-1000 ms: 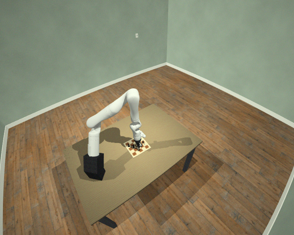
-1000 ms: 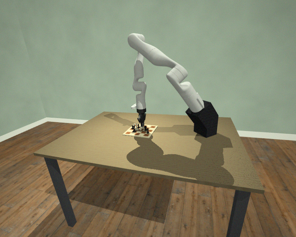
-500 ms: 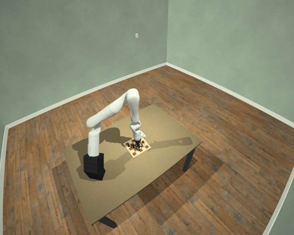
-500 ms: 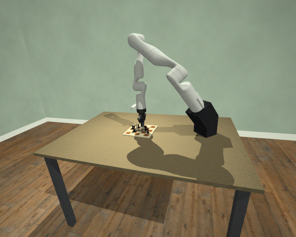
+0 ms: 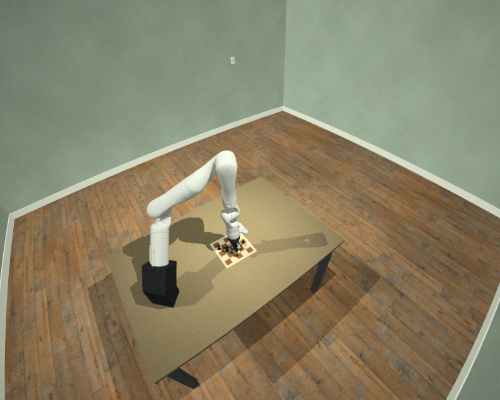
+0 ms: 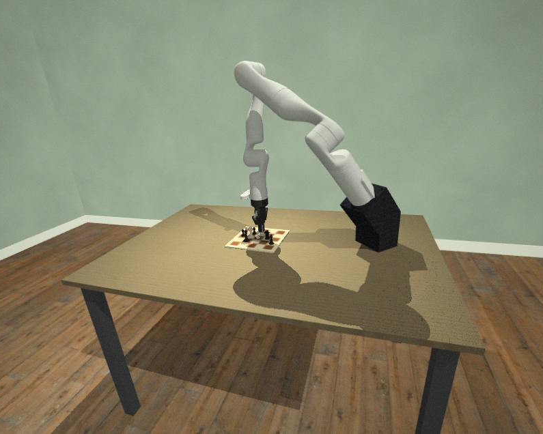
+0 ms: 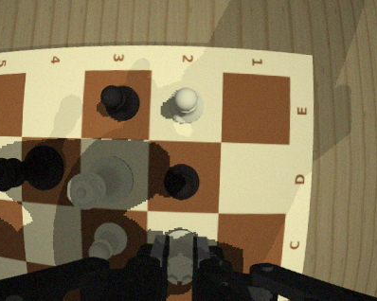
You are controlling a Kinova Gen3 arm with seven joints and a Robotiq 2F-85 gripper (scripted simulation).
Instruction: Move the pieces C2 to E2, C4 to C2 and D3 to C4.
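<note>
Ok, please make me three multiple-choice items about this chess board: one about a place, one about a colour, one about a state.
1. On which square does the white pawn of row E stand?
A) E1
B) E2
C) E4

2. What colour is the E3 piece?
A) black
B) white
C) red

3. How do the jaws stand?
A) wide open
B) shut on nothing
C) shut on a pale piece

Answers:
1 B: the pawn stands under the digit 2, in the row marked E.
2 A: it looks dark beside the white pawn next to it.
3 C: the pale piece sits between them, over square C2.
</note>
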